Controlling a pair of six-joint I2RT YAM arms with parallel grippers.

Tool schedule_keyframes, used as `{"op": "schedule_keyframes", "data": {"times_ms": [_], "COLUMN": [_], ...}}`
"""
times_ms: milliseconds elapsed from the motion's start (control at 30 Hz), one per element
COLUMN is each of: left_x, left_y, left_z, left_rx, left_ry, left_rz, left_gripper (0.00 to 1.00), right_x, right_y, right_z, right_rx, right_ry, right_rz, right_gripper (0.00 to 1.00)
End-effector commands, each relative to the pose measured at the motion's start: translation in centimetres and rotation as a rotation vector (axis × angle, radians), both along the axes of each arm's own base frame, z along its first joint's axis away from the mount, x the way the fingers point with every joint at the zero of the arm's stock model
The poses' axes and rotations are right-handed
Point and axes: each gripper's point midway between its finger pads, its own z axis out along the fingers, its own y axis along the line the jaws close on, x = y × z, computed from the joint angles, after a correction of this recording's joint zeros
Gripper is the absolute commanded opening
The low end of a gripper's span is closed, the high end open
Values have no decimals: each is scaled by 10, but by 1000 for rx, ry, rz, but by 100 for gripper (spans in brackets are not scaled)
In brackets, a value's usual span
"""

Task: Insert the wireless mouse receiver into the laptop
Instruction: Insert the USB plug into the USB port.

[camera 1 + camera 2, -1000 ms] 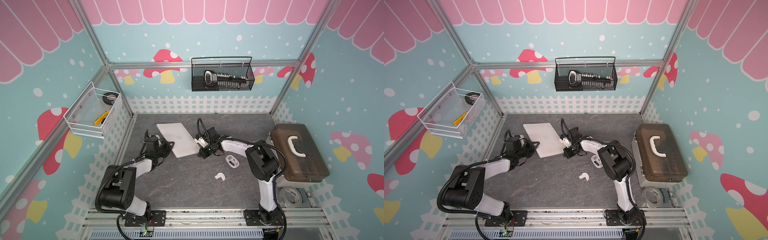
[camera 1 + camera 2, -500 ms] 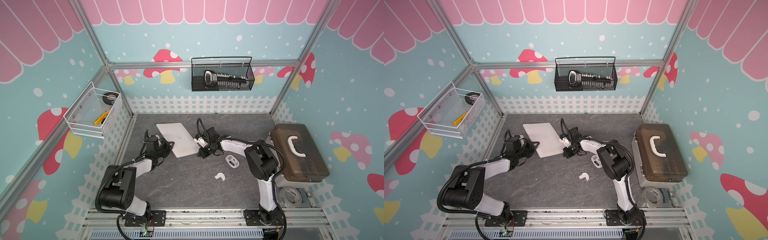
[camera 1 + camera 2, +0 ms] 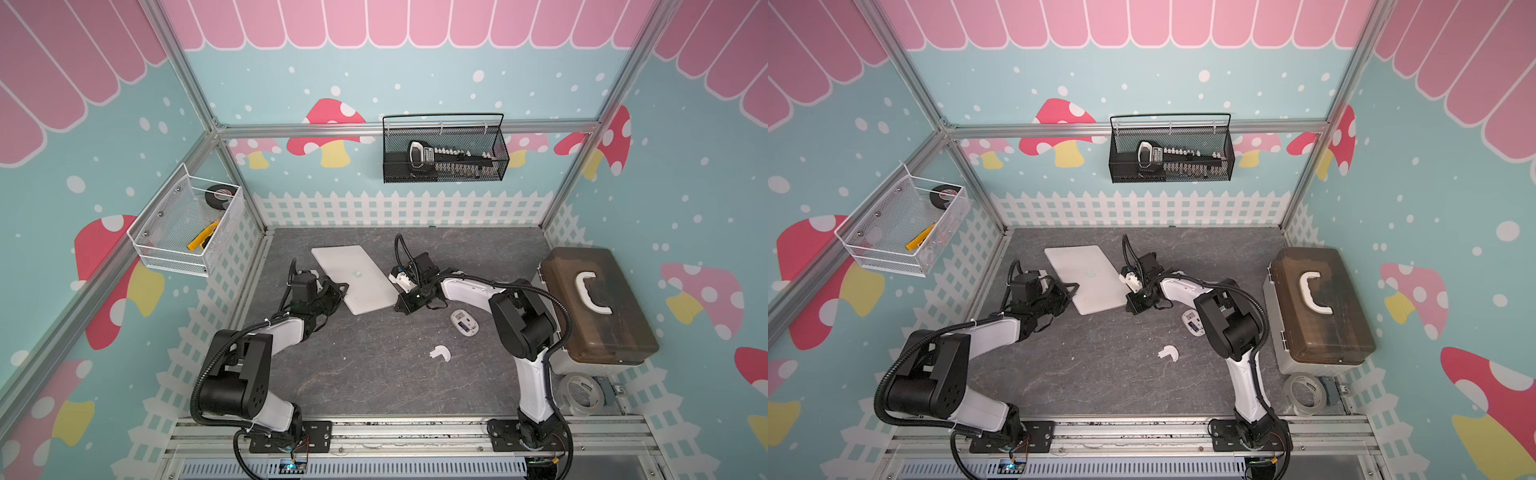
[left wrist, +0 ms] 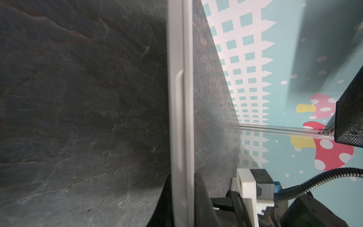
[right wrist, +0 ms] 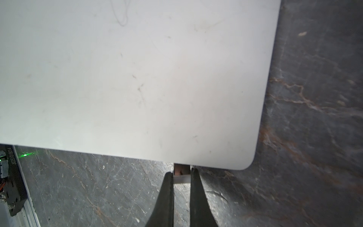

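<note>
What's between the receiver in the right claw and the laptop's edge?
Nothing visible. The right claw is shut on the wireless mouse receiver, whose metal tip meets the laptop edge near a corner. Whether it is actually going in cannot be seen from here.

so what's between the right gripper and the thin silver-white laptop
Tiny whitish receiver stub, pinched in the right gripper, plug end at the thin silver-white laptop, in the right wrist view.
</note>
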Motion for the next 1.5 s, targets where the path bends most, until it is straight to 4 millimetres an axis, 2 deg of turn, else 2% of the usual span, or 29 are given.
{"op": "schedule_keyframes", "data": {"times_ms": [0, 633, 933, 1233, 1467], "left_x": [4, 5, 5, 5, 5], "left_y": [7, 2, -10, -13, -13], "left_z": [1, 10, 8, 7, 6], "left_rx": [21, 26, 24, 29, 38], "left_ry": [-29, -46, -33, -27, -22], "left_rz": [15, -15, -66, -81, -83], "left_gripper": [0, 0, 0, 0, 0], "right_x": [17, 27, 31, 42, 41], "right_y": [-6, -16, -13, -8, -4], "right_z": [-5, -5, -4, 6, 11], "right_rx": [-17, -121, -140, -111, -108], "right_ry": [-13, 18, -9, -54, -80], "right_rz": [-39, -102, -89, -120, -90], "right_gripper": [0, 0, 0, 0, 0]}}
